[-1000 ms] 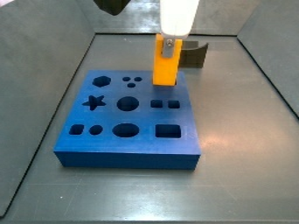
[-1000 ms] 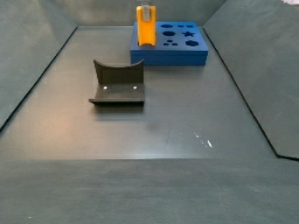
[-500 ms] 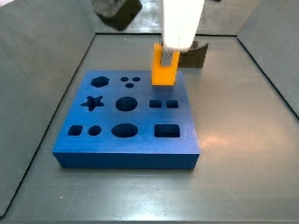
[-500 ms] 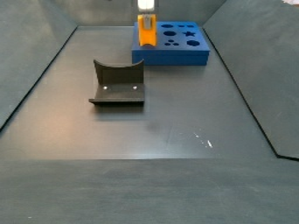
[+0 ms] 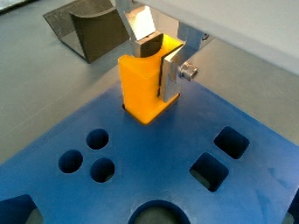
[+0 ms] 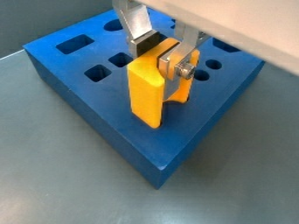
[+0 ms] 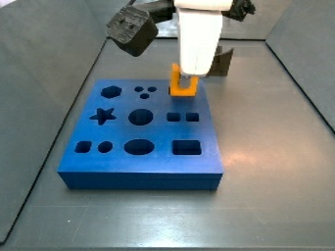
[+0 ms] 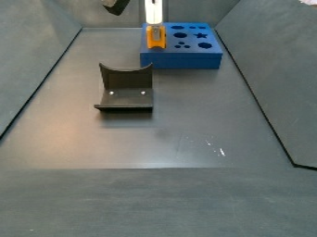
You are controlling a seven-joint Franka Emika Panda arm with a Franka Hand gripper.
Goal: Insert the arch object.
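Observation:
The arch object (image 5: pixel 145 92) is a bright orange-yellow block. It stands upright with its lower end down in a hole near the far edge of the blue board (image 7: pixel 131 162). My gripper (image 5: pixel 162 59) is shut on its upper part, one silver finger on each side. Both wrist views show this grip, and the arch object (image 6: pixel 146 96) sits between the fingers of the gripper (image 6: pixel 162 57). In both side views only a short part of the arch object (image 7: pixel 183 84) (image 8: pixel 156 39) shows above the board (image 8: pixel 198 57), under the gripper (image 7: pixel 194 61).
The dark olive-grey fixture (image 8: pixel 124 88) with a curved notch stands on the grey floor away from the board; it also shows behind the board (image 7: pixel 220 61) and in a wrist view (image 5: pixel 87 31). The board has several other holes, among them a star (image 7: pixel 105 116). Grey walls surround the floor.
The gripper has moved down with the arch object. Less of the block shows above the board now than one second ago.

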